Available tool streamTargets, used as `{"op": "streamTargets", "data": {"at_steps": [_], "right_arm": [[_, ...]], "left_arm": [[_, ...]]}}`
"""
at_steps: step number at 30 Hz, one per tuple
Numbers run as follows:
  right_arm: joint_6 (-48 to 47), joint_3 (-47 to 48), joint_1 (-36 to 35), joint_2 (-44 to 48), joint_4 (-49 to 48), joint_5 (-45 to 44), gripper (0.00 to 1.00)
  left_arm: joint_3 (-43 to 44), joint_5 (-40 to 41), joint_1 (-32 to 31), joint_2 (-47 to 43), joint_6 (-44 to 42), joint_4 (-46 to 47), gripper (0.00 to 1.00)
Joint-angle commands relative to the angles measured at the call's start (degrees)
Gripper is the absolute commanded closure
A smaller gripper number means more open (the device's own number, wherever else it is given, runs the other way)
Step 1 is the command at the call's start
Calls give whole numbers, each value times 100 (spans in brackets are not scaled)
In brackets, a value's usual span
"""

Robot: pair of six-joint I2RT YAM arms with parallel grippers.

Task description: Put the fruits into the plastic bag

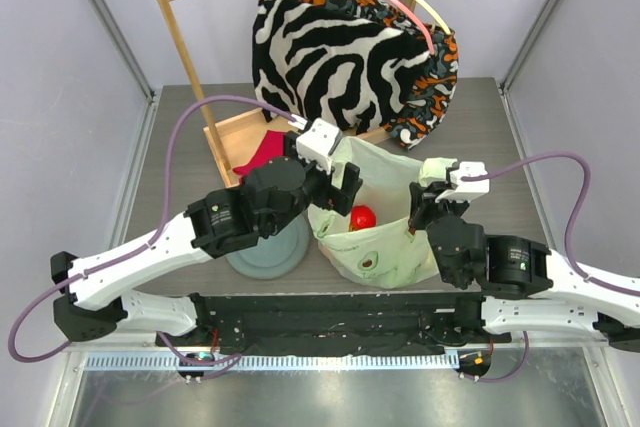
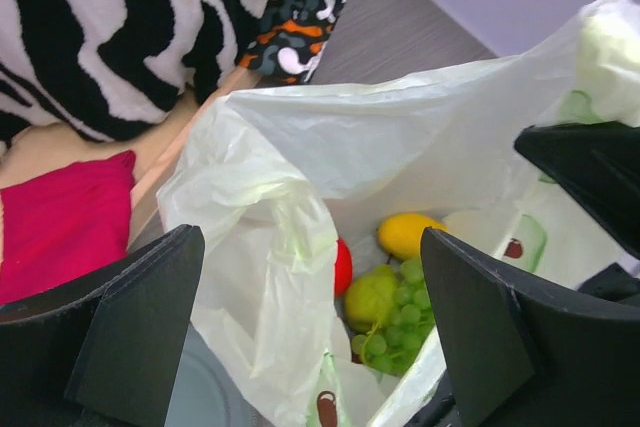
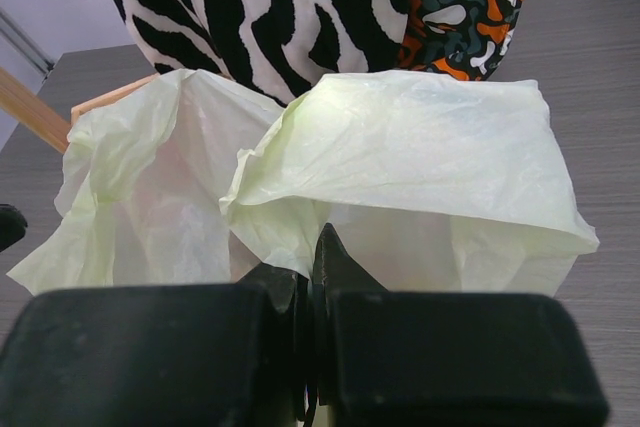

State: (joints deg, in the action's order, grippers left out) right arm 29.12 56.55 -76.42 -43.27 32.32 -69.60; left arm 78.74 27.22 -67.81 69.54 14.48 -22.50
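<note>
Left gripper (image 2: 312, 267): fingers (image 2: 120, 337) spread wide, gripping nothing, poised over the left rim of the plastic bag (image 2: 440, 137). Right gripper (image 3: 312, 282): fingers pressed together, pinching the film of the bag's right rim and holding that side up. Bag stands mouth-open on the table (image 1: 490, 112), between the two arms. Fruits (image 2: 385, 287) lie in the bottom of the bag: yellow mango (image 2: 408, 234), red apple (image 2: 342, 265), green grape bunch (image 2: 400, 325), and a round green fruit (image 2: 366, 297) touching the grapes. Can't tell if more sit under the film. Grey plate (image 1: 268, 255) is just left of the bag, partly under the left arm. Red cloth (image 2: 60, 217) and wooden rack (image 1: 240, 132) are behind. Zebra-striped fabric (image 1: 330, 57) hangs on the rack.
</note>
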Motion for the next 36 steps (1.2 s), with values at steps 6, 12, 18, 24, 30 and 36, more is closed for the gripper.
{"op": "streamTargets", "data": {"at_steps": [6, 12, 18, 24, 30, 36], "right_arm": [[199, 13, 5, -33, -94, -203, 99], [199, -39, 13, -50, -85, -212, 99], [-11, -13, 83, -217, -85, -10, 99], [-661, 31, 1592, -674, -628, 1165, 99], [-1532, 1354, 2879, -938, -956, 2900, 99], [-1972, 2508, 2879, -754, -700, 2777, 99]], "left_arm": [[185, 293, -13, 402, -33, -377, 13], [256, -15, 13, 762, -33, -387, 23], [230, -165, 329, 1044, 90, -430, 58], [396, -454, 681, 965, 204, -150, 100], [1397, -1456, 1358, 992, 362, -211, 100], [2302, -2429, 1981, 974, 748, -229, 100]]}}
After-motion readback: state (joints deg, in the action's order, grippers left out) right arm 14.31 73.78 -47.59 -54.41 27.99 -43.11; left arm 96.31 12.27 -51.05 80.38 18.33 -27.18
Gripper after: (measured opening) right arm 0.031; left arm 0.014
